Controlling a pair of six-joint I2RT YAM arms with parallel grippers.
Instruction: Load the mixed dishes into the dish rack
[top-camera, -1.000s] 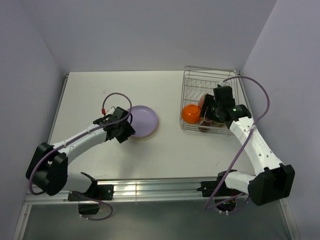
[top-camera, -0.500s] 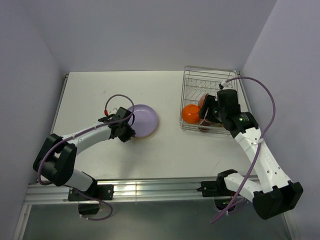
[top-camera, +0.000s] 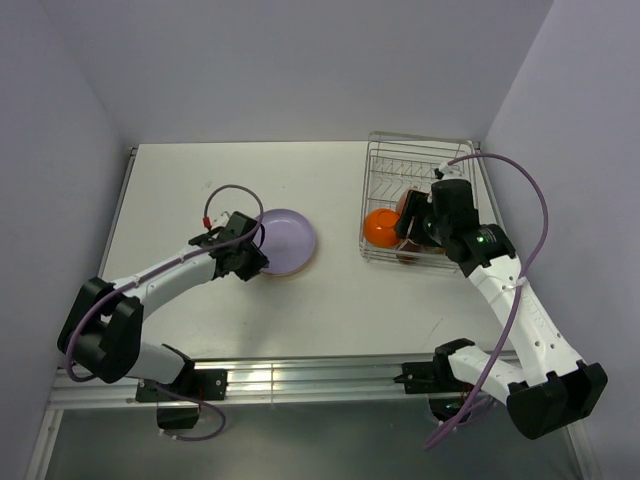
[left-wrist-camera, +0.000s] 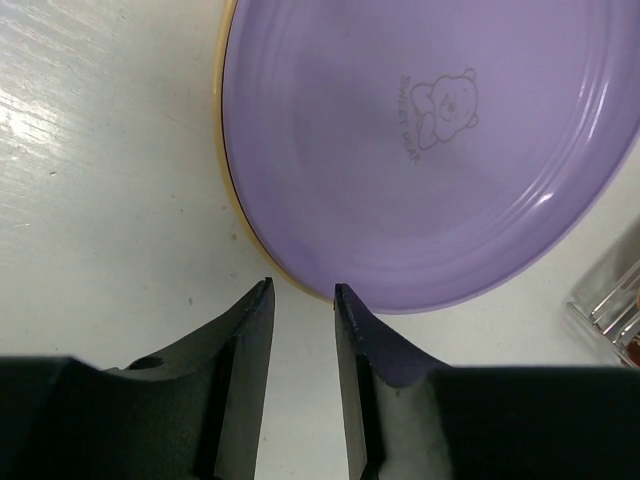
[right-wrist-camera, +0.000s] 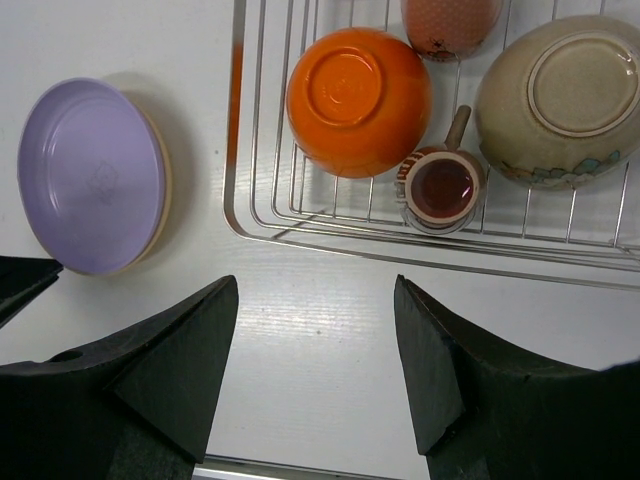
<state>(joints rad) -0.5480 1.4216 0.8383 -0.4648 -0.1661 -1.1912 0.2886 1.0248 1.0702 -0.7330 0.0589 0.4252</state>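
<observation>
I see the lilac plate (top-camera: 288, 243) lying flat and face up on the table (top-camera: 190, 180), off to the left of the dish rack (top-camera: 420, 160) and not touching it; a small bear and the words SWEET BEAR are printed in its well, and a cream edge shows under its near rim; the rack is silver wire, rectangular, set in the far right corner; along its near side I make out the orange bowl (right-wrist-camera: 358, 100) upside down at the left, the pale bowl (right-wrist-camera: 560, 100) upside down at the right with blue-green marks near its rim, and the small handled cup (right-wrist-camera: 440, 188) upright between them, dark reddish inside, handle pointing toward the speckled pink mug (right-wrist-camera: 450, 22), which I only partly see
</observation>
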